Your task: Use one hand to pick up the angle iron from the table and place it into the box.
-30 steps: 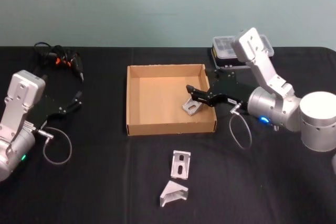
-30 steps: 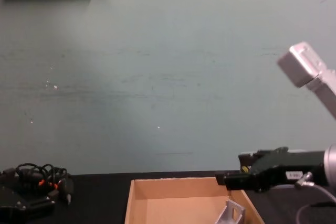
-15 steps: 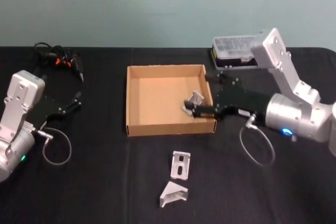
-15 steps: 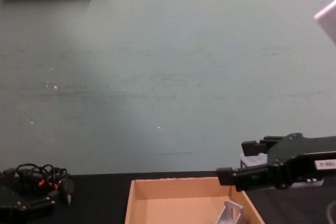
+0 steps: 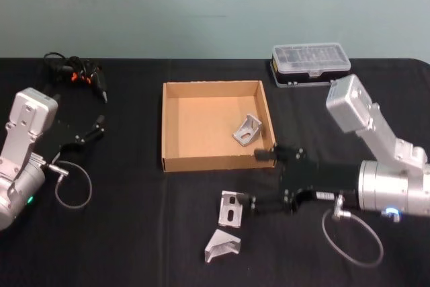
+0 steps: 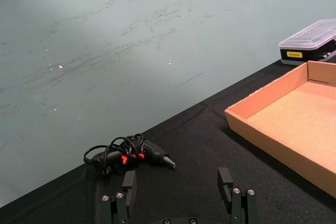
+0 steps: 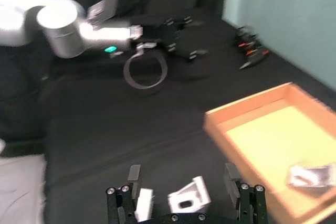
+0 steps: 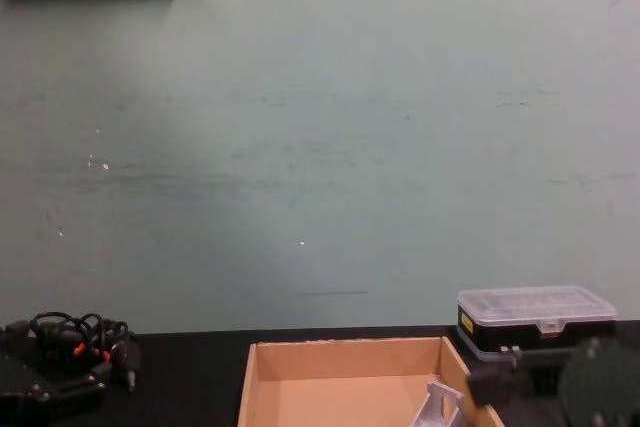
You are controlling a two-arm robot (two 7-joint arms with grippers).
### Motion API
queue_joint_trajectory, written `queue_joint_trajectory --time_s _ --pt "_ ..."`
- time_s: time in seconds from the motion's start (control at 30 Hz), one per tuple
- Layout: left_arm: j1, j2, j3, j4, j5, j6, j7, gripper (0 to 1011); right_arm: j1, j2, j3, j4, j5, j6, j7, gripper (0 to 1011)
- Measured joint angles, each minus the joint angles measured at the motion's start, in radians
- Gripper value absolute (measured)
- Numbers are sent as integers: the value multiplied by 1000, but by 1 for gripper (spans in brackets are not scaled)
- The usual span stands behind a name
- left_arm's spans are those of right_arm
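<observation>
Right pincer [image 5: 260,179], spread, has cleared the box [image 5: 163,126] rim toward open table [image 5: 134,233].

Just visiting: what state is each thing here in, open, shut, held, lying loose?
Right gripper: open, empty.
Left gripper: open, parked left.
Box: open-topped.
Boxed angle iron: tilted, inside by right wall.
Middle angle iron: loose on table, ungripped.
Nearest angle iron: loose on table.
Plastic case: lid shut.

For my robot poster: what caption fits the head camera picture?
Open right gripper beside a bracket on the table; another bracket lies in the box; left gripper parked.
</observation>
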Motion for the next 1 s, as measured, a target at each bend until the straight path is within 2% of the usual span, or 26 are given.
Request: queue_joint_trajectory --time_s 0.27,0.43,0.63,1.0 --pt "0 0 0 0 0 0 0 1011 -16 58 -61 -43 1 34 41 1003" --pt "0 0 0 0 0 0 0 1011 -13 71 -104 -39 -19 45 44 1003" --pt "0 0 0 0 0 0 0 1011 2 66 -148 -13 -45 47 41 1003" --pt "0 0 0 0 0 0 0 1011 42 22 -208 69 -79 35 21 1003"
